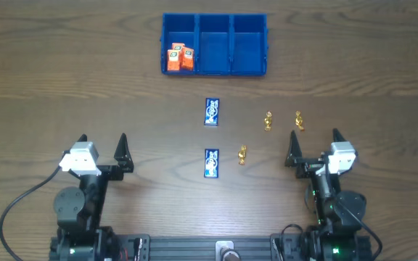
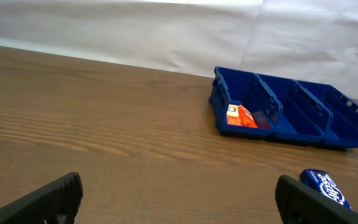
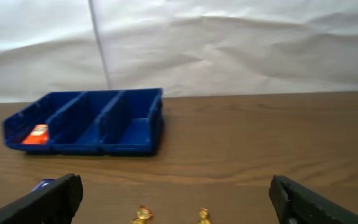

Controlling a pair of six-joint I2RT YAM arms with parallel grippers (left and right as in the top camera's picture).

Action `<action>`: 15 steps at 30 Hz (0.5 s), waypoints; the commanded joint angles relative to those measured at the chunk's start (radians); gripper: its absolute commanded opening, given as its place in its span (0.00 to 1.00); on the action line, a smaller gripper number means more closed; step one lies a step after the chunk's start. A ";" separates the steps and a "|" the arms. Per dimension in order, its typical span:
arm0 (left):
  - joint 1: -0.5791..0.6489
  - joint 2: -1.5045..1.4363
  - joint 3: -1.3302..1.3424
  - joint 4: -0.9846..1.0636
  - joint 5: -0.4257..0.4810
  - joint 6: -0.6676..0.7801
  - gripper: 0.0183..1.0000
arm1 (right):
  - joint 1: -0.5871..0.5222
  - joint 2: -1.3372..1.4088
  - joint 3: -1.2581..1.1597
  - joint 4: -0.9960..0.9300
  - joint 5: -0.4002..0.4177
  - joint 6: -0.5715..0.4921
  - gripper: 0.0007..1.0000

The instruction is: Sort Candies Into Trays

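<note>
Wooden table (image 1: 64, 87); 2 blue-wrapped candies (image 1: 212, 112), print illegible.

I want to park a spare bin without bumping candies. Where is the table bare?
Bare table: the stretch left of the tray and blue candies, ahead of the left gripper; also the strip right of the tray, beyond the gold candies. Crowded: the middle, between tray and right gripper, where blue and gold candies lie.

No text can be read. The farther blue candy (image 1: 212, 112) and the nearer blue candy (image 1: 212, 163) on the table (image 1: 85, 87) each carry white lettering on the wrapper, too small to make out. The orange packets (image 1: 180, 58) in the tray (image 1: 214, 72) bear pale marks, equally illegible.
</note>
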 commanded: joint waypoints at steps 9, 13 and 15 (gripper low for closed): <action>0.007 -0.003 -0.017 -0.038 0.014 0.011 1.00 | 0.006 0.403 0.521 -0.172 -0.271 0.049 1.00; 0.007 -0.003 -0.017 -0.038 0.014 0.011 1.00 | 0.059 0.579 0.713 -0.297 -0.281 0.049 1.00; 0.007 -0.003 -0.017 -0.037 0.013 0.011 1.00 | 0.097 0.685 0.811 -0.385 -0.280 0.050 1.00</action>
